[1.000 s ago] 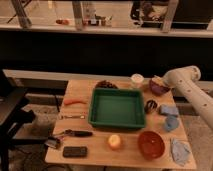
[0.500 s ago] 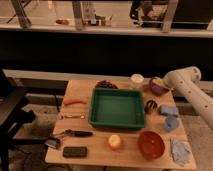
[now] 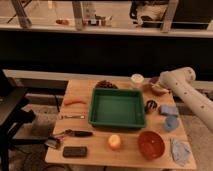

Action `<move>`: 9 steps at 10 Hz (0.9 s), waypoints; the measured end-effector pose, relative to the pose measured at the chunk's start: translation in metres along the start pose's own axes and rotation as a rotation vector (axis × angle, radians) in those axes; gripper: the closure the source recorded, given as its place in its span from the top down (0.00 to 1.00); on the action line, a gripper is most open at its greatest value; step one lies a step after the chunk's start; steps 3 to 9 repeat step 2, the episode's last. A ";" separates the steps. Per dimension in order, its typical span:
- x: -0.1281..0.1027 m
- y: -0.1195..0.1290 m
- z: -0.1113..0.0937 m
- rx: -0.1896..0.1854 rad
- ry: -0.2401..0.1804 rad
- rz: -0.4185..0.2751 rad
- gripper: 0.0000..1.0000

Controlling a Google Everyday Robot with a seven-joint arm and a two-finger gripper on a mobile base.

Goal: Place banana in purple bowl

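— Table point(image 3: 80, 90) first: what did we have on it?

— We saw a wooden top with a green tray point(image 3: 117, 107) in the middle, the biggest thing there. The white arm point(image 3: 192, 95) reached in from the right edge, over the far right corner.

— And the gripper?

— We placed the gripper point(image 3: 161, 85) at the arm's far end, at the back right of the table, right by the purple bowl point(image 3: 153, 82). We could not tell how its jaws stood.

— Where was the banana?

— We made out the banana point(image 3: 159, 90) as a pale curved shape just in front of the purple bowl, beside the arm's tip. Whether it touched the bowl, we could not tell.

— Smaller things?

— We noted a red bowl point(image 3: 151, 144) at the front right, a blue cloth point(image 3: 180, 151) beside it, a round yellow-orange fruit point(image 3: 114, 142) in front of the tray, a carrot point(image 3: 74, 101) on the left, and a white cup point(image 3: 137, 79) behind the tray
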 end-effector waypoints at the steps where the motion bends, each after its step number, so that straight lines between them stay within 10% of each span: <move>1: -0.015 0.008 0.003 -0.009 -0.013 -0.015 0.80; 9: -0.029 0.016 0.005 -0.018 -0.032 -0.025 0.80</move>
